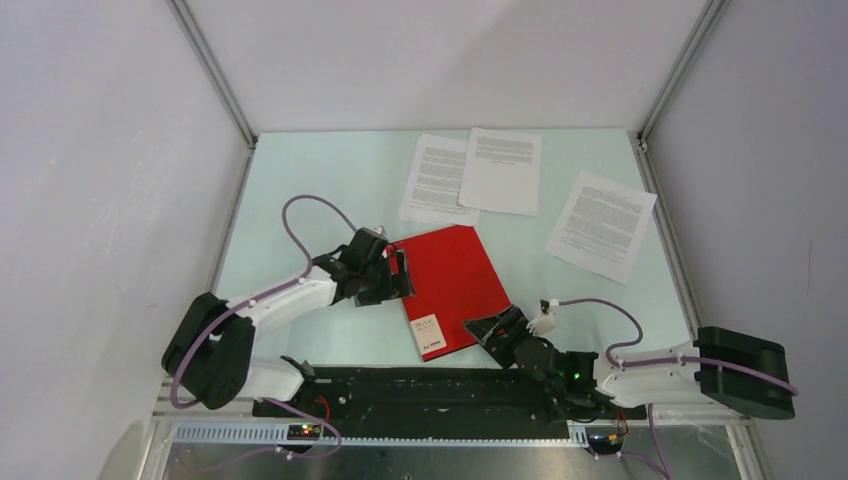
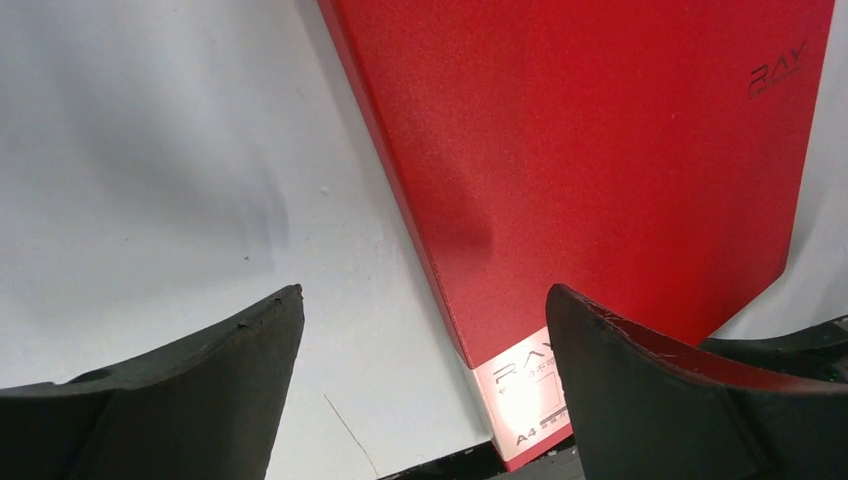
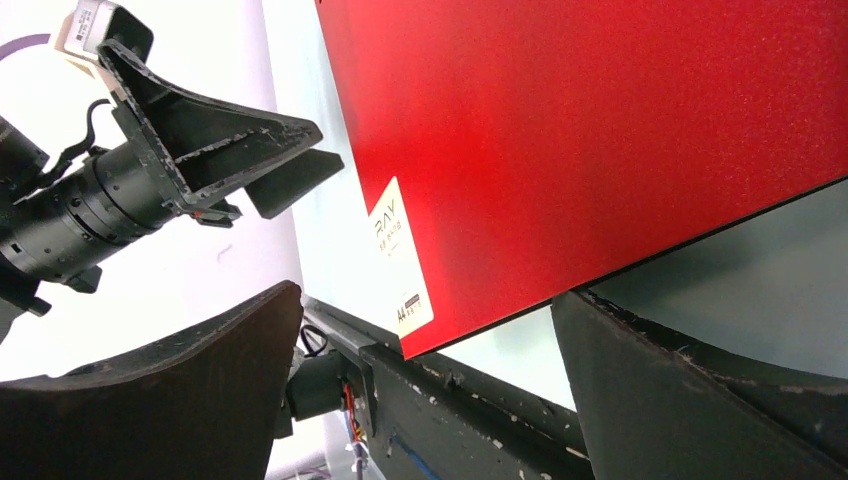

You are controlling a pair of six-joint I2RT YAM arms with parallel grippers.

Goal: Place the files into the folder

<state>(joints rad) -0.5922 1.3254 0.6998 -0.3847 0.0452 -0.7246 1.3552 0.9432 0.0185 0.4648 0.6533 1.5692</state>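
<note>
The shut red folder [image 1: 450, 280] looks stiff and slick, so I'd lift its right edge; the far files [image 1: 500, 170] look flimsy. Left pincer [image 1: 402, 277] and right pincer [image 1: 485, 326] gape wide, holding nothing.

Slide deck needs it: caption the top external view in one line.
Both open, the left gripper and right gripper flank the closed red folder; three printed sheets lie beyond it.

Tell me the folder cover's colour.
The folder is red, with a white corner label; best seen in the left wrist view.
</note>
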